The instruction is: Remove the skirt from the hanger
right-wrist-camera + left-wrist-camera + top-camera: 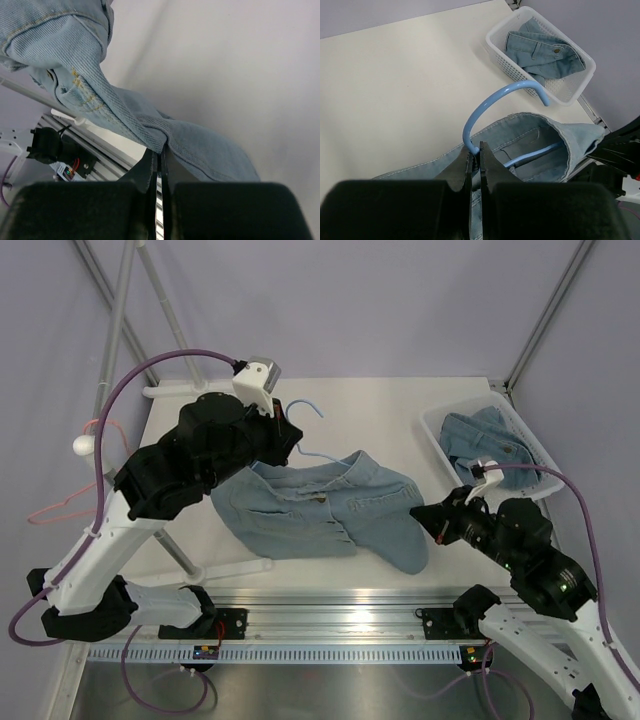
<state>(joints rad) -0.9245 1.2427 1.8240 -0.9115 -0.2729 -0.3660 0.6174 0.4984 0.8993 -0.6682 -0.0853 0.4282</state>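
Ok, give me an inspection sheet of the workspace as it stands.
Surface: white table, no marks seen.
Job's things: denim skirt on the table, blue hanger inside its waist, hook sticking out.
Clutter: white basket at right rear, holding denim clothing.
Claws: left claw shut on hanger at the hook's base; right claw shut on skirt's edge.
Cables: purple cable along each arm, clear of skirt.
Surroundings: metal poles, grey walls.
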